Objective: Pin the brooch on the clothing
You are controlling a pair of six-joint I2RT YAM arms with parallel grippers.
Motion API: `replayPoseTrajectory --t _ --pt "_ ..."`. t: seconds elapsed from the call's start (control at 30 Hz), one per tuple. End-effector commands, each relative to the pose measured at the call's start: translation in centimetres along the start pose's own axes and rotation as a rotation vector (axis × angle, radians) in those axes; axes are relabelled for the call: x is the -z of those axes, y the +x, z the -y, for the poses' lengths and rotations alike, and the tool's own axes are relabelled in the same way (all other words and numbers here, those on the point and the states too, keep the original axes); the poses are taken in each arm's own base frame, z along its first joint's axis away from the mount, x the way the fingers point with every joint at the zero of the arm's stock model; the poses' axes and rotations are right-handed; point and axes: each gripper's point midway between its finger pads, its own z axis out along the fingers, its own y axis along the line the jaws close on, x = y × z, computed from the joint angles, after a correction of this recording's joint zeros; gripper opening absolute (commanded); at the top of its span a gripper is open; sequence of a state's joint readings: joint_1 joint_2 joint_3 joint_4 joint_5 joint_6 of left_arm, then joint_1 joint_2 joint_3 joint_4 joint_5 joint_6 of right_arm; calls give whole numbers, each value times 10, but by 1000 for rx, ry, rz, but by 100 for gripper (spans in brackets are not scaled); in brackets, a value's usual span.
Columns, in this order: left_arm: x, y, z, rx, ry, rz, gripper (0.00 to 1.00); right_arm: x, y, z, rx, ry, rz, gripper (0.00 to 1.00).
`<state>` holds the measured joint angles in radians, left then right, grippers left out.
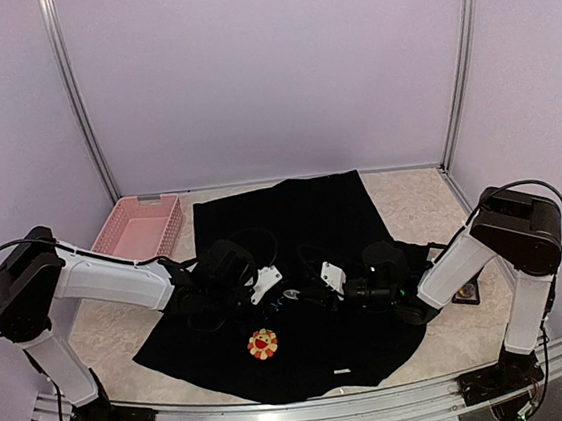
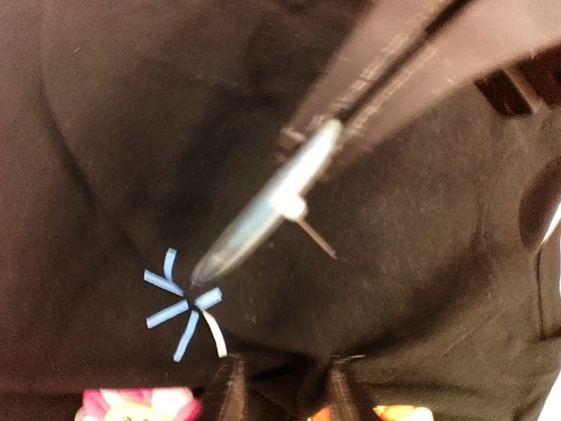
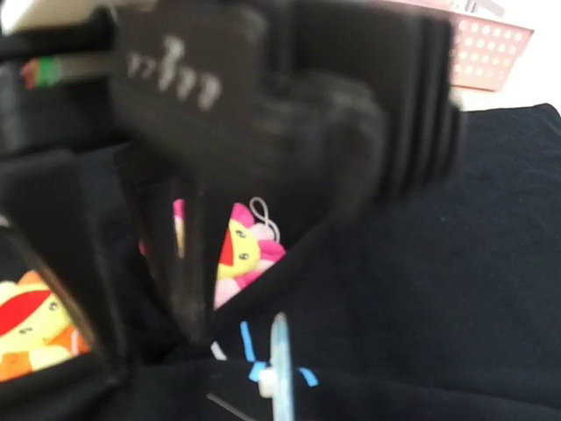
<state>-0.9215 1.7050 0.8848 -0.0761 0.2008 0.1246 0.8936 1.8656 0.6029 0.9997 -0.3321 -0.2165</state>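
You get the brooch (image 2: 267, 209) only edge-on and blurred in the left wrist view, so its face cannot be read. There the bottom edge cuts off the pink flower (image 2: 140, 405), the orange flower (image 2: 405, 414) and the left gripper's fingers (image 2: 226, 396). In the right wrist view those fingers loom out of focus and hide part of the pink flower, and the basket (image 3: 495, 44) is cropped at the top. From above, the brooch is a small pale oval between the grippers.

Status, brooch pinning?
Right gripper shut on small round pale-blue brooch, edge by blue starburst on black T-shirt. Left gripper open. Pin not in. Nothing blocking.
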Motion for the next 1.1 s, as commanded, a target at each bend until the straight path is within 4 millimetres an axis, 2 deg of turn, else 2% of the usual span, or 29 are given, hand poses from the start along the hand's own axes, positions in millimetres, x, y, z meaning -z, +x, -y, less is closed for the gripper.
replayPoseTrajectory --t 0.0,0.03,0.1,0.23,0.37,0.6,0.67,0.8,1.07 --pt "-11 -1 0 -13 11 -28 3 -2 -3 1 22 9 14 0" --pt "-11 -3 2 -12 21 -25 0 -3 -2 0 26 7 13 0" --pt "-7 -6 7 -7 47 -1 0 -6 -1 -1 40 12 7 0" --pt "13 -23 13 -8 73 101 0 -9 -5 -1 69 28 18 0" --pt "24 -28 14 8 93 133 0 -14 -2 -1 111 56 1 0" --pt "29 -34 9 39 98 153 0 -23 -7 -11 158 51 0 0" --pt "32 -43 7 43 100 191 0 -23 -7 -14 160 38 1 0" --pt "36 -46 4 51 101 209 0 -22 -8 -20 172 23 0 0" --pt "36 -45 0 73 95 208 0 -16 -20 -33 128 -44 51 0"
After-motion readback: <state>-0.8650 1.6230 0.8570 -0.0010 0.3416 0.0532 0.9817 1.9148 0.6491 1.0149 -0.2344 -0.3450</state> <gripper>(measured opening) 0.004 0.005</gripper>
